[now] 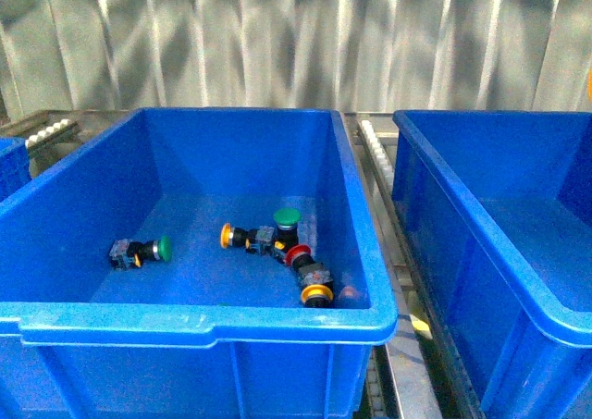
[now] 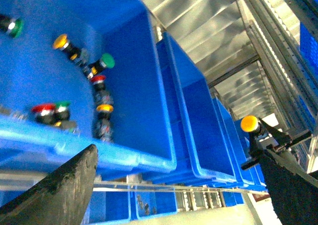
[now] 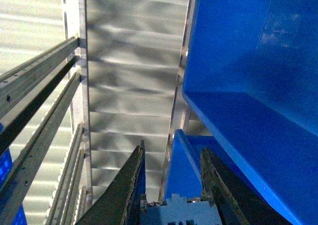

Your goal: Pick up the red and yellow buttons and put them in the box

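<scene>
- Front view: I see a deep blue box (image 1: 194, 317) holding loose buttons. A red button (image 1: 297, 254) lies in a cluster near the box's right wall, touching a green one (image 1: 287, 218); a yellow button (image 1: 317, 295) rests at the near right corner. Another blue bin (image 1: 499, 243) stands to the right. Neither arm shows.
- Left wrist view: my left gripper (image 2: 179, 185) has its jaws spread wide, holding nothing. Another red-capped button (image 2: 43, 109) sits by the near wall.
- Right wrist view: my right gripper (image 3: 171, 185) has a yellow button between its jaws, aimed past the bins.
- Handling, my guess: light, rigid, smooth domed caps likely slip; I'd pinch the black body.
</scene>
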`<control>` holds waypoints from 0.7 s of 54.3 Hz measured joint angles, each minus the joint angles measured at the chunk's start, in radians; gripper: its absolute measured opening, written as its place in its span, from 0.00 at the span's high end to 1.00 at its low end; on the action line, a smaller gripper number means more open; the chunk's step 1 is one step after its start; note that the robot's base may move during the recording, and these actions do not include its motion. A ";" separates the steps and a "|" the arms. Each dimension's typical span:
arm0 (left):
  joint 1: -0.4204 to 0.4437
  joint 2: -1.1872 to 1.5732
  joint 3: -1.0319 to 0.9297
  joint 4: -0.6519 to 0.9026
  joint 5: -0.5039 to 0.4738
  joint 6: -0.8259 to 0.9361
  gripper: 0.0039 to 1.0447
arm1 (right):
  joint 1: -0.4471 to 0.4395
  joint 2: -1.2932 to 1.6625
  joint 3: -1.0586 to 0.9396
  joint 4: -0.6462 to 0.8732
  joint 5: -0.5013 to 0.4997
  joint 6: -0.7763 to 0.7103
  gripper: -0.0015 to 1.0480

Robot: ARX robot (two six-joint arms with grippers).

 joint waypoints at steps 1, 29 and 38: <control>0.035 -0.050 -0.020 -0.042 0.034 0.000 0.07 | 0.002 -0.002 0.000 -0.001 0.003 -0.002 0.74; -0.224 -0.694 -0.309 -0.441 -0.835 0.842 0.98 | 0.076 -0.037 -0.002 -0.031 0.079 -0.049 0.74; -0.225 -0.694 -0.309 -0.441 -0.836 0.846 0.98 | 0.078 -0.037 -0.002 -0.035 0.089 -0.058 0.74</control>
